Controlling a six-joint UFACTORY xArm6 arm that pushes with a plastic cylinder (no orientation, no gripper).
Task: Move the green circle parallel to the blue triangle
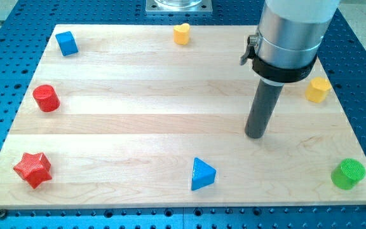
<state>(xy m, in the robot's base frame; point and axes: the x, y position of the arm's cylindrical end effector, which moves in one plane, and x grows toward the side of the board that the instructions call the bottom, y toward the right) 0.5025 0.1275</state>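
Observation:
The green circle (348, 173) is a round green block at the view's bottom right corner of the wooden board. The blue triangle (202, 174) lies at the bottom centre, roughly level with it. My tip (255, 134) rests on the board, up and to the right of the blue triangle and up and to the left of the green circle. It touches no block.
A blue cube (67, 43) sits top left, a yellow heart (182, 33) top centre, a yellow block (318, 90) at the right edge. A red cylinder (46, 98) and a red star (32, 169) sit at the left. The wooden board (138, 114) lies on a blue perforated table.

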